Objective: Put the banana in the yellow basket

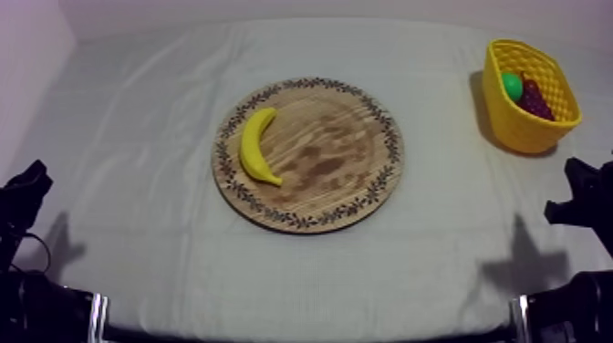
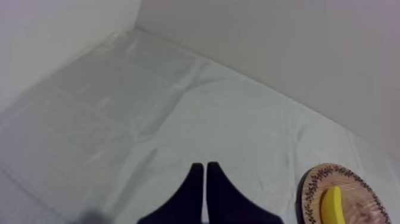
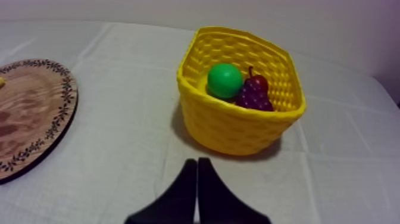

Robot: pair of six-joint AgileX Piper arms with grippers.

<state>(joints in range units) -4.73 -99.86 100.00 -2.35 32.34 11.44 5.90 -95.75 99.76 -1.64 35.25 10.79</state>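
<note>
A yellow banana lies on the left part of the round wooden board in the middle of the table. The yellow basket stands at the far right and holds a green round fruit and a bunch of dark grapes. My left gripper is shut on nothing, low at the left, with the board and the banana's tip off to its side. My right gripper is also shut on nothing and points at the basket just ahead, with the board's rim beside it.
The grey-white cloth covers the whole table, with bare room around the board. My arms are at both sides. A wall rises behind the table's far edge.
</note>
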